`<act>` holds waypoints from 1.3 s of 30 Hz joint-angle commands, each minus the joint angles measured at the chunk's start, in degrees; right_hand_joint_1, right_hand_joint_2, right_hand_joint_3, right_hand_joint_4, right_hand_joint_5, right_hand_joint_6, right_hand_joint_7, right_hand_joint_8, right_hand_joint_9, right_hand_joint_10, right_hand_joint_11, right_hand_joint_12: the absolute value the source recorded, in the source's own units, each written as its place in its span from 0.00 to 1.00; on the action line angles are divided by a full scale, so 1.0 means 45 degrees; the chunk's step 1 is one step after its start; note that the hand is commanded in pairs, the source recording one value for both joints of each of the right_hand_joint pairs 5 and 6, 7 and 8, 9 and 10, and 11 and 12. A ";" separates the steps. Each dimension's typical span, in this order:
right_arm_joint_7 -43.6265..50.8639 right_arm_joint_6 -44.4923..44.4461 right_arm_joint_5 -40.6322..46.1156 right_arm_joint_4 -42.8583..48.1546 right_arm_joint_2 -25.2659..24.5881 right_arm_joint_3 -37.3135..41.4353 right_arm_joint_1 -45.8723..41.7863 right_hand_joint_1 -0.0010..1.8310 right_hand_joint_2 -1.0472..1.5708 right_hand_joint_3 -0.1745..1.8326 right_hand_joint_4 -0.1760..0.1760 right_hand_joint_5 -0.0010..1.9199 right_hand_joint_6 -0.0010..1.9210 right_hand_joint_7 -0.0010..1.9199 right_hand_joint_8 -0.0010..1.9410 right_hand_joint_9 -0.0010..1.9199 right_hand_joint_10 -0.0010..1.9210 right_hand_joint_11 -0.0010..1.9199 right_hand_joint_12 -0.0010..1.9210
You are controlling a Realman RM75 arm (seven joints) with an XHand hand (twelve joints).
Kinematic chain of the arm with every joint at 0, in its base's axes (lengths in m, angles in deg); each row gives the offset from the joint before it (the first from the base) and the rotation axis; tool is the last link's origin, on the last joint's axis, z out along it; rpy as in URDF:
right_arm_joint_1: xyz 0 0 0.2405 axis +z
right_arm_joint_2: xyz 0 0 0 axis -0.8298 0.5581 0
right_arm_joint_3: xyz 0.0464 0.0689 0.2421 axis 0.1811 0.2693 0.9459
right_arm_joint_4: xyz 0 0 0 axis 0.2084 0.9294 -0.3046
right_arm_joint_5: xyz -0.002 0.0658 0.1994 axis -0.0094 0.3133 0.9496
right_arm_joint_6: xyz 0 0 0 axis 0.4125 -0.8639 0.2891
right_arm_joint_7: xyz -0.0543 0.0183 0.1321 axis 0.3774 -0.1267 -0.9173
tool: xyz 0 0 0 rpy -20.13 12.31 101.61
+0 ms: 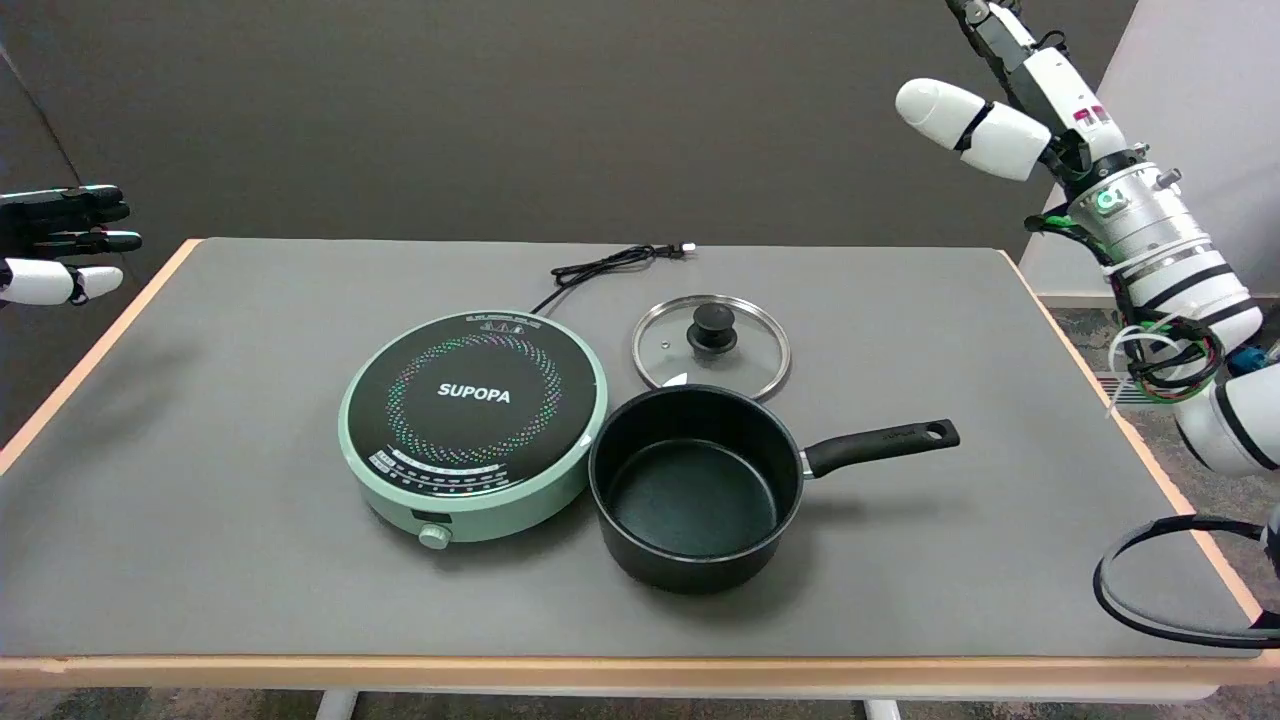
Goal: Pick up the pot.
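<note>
**Pot waits on the table, right hand not yet near it**

The black saucepan [697, 487] sits upright and empty on the grey table [250, 420], a little right of centre and towards the near edge. Its long black handle [880, 445] sticks out to the right, lying free with nothing touching it. Just behind the pot lies its glass lid [712, 347], knob up, and touching or almost touching the pot's left side is a round mint-green induction cooker [473, 425], whose black cord [610, 266] trails off towards the far edge.

The right hand [985, 105] hangs high in the air at the upper right, well apart from the pot, holding nothing; its white fingers point left, but some fingertips are cut off from here, so I cannot tell how far they are spread.

To my eye the reach has not begun. The next move looks like bringing the hand down and left to that handle, then wrapping around it before any lift.
</note>
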 commanded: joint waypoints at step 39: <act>0.3218 0.4278 -0.2905 0.2788 -0.2816 0.4290 -0.5696 0.38 0.29 0.13 0.71 0.00 0.00 0.00 0.00 0.00 0.00 0.00 0.00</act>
